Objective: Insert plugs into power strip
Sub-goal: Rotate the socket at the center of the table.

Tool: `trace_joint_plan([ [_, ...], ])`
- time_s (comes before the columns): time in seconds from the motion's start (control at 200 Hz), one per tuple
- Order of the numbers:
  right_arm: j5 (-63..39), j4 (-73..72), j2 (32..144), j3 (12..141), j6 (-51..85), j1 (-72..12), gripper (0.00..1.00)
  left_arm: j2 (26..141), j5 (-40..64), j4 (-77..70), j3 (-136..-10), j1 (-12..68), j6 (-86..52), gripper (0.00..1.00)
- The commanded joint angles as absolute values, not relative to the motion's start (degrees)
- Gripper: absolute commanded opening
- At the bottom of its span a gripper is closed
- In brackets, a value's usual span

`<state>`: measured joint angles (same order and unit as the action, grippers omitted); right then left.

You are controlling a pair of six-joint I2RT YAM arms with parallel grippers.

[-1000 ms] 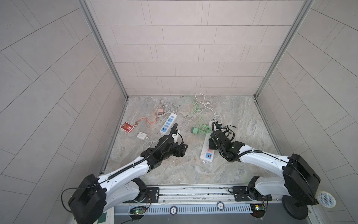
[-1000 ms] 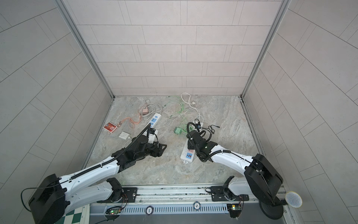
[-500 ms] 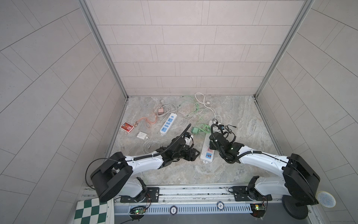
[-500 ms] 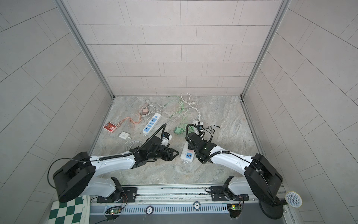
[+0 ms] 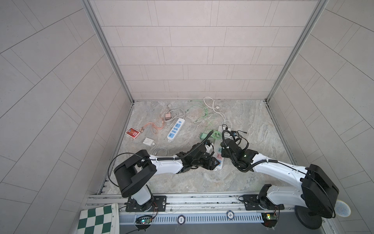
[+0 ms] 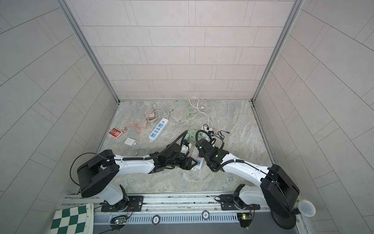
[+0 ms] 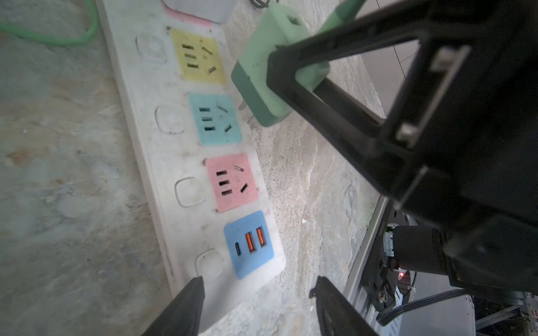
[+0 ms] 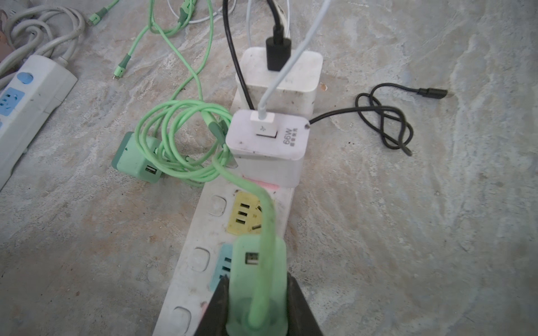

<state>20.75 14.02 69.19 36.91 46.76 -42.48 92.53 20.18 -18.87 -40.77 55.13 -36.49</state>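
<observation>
A: Where's the green plug [image 8: 256, 270]?
B: Pinched in the right gripper [image 8: 257, 291], prongs just short of the teal socket [image 7: 215, 119] on the power strip [image 7: 163, 139], near centre frame in both top views.
A: And the left gripper [image 7: 259, 288]?
B: Spread, at the strip's end.

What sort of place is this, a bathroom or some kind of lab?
Probably a lab test booth dressed as a room, not a real bathroom. Tiled walls box in a small stone-look floor, a left arm and right arm are bolted to a metal rail, and a checkerboard sheet lies beside it.
</observation>
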Motion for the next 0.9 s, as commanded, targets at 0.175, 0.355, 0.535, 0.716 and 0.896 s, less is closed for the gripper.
trace_joint_plan([
  [0.175,20.31,16.24,61.22,35.79,42.89,-42.33,0.01,90.77,13.29,-7.18,-42.64,55.35,-38.32,0.68],
  [0.355,19.48,16.19,62.15,36.1,42.63,-42.22,0.01,95.0,17.52,-10.04,-44.43,55.84,-41.15,0.69],
  [0.535,18.82,16.18,63.58,36.87,41.87,-41.68,0.01,102.36,20.66,-12.74,-49.55,59.06,-41.22,0.68],
  [0.716,17.42,16.17,64.12,36.18,41.07,-38.92,0.01,106.66,23.37,-16.71,-52.12,62.65,-44.13,0.68],
  [0.896,15.83,15.97,63.11,35.8,39.76,-36.54,0.01,104.3,22.19,-15.91,-49.98,62.54,-43.83,0.67],
])
